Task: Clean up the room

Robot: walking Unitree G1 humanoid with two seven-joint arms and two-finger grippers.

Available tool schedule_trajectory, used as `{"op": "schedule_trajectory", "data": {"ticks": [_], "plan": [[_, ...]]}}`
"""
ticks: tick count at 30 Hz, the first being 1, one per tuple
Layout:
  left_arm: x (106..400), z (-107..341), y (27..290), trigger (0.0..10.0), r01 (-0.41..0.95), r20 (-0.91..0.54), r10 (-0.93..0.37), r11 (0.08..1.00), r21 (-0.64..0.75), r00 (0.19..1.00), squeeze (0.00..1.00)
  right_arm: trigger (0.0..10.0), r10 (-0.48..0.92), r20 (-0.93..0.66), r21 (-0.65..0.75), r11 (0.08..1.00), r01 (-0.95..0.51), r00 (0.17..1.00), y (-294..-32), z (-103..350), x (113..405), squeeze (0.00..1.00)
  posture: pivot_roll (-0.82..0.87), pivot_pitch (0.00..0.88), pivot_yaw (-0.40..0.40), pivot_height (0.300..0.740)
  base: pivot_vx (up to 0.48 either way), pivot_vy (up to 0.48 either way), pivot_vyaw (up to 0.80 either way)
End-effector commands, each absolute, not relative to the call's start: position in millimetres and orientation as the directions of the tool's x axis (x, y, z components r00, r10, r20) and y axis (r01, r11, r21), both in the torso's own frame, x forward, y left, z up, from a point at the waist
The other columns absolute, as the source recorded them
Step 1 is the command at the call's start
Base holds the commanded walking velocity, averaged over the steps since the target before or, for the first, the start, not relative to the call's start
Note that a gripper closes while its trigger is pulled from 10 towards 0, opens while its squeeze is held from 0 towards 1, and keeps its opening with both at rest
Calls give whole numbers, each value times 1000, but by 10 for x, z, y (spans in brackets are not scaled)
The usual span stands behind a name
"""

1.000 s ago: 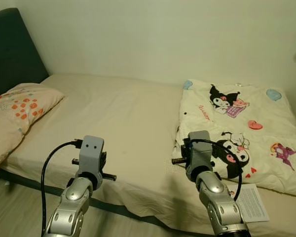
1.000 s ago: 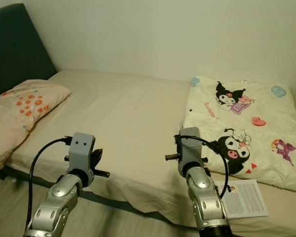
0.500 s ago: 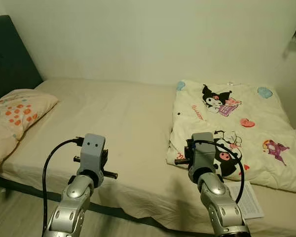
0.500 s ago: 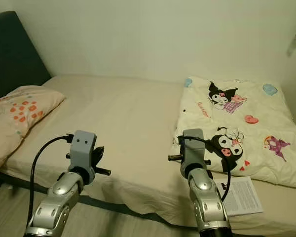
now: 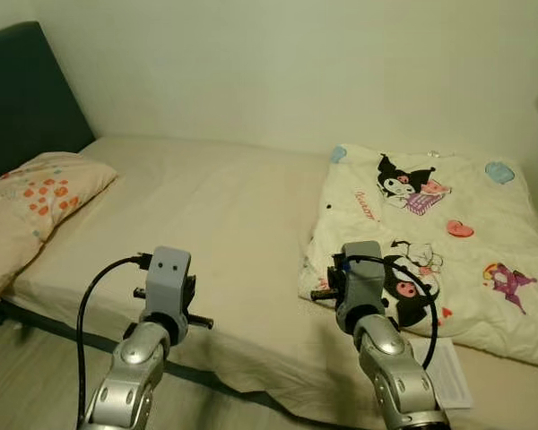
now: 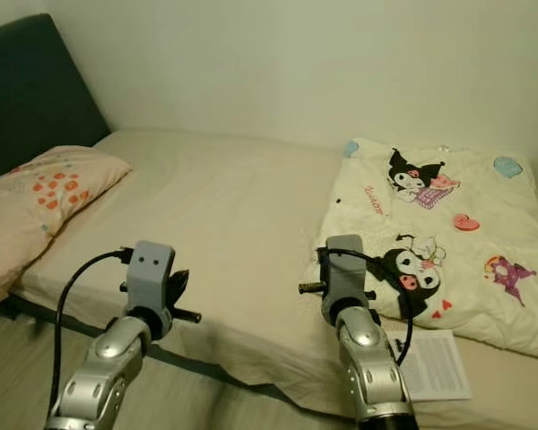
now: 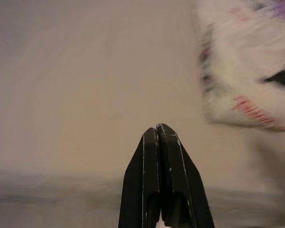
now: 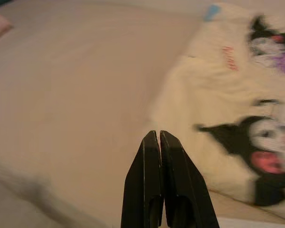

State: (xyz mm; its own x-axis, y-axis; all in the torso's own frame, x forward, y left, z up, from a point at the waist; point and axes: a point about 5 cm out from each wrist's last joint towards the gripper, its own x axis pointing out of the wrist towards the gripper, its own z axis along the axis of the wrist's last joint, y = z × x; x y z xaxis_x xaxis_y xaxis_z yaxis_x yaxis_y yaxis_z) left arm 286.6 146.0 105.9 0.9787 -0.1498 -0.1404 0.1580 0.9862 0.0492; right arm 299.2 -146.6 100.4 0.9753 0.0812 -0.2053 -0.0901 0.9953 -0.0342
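A folded white blanket (image 5: 430, 233) printed with cartoon figures lies crumpled on the right half of the beige bed (image 5: 215, 206). A pillow (image 5: 31, 202) with orange spots rests at the left by the dark headboard (image 5: 27, 90). A printed sheet of paper (image 5: 450, 374) lies at the bed's near right edge. My left arm (image 5: 134, 358) and right arm (image 5: 390, 358) are both raised in front of the bed's near edge. My left gripper (image 7: 156, 127) is shut and holds nothing. My right gripper (image 8: 159, 133) is also shut and empty, pointing toward the blanket's near left corner (image 8: 213, 118).
A pale wall (image 5: 278, 63) runs behind the bed. A dark strip of bed frame (image 5: 90, 342) shows under the sheet's near edge, with wood floor (image 5: 27, 385) in front at the left. The mattress middle is bare sheet.
The whole picture swung left and then back right, so the camera moved. Both arms keep the same raised posture with fingers shut.
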Motion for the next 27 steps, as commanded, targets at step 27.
{"op": "schedule_trajectory", "data": {"ticks": [27], "plan": [[2889,1026,1556,10000,106,-183,-99,994,29,978,0,10000,-7,-237,-26,1000,1,971,-1547,944,2965,0,-48,99,70,715,0,54,0]]}}
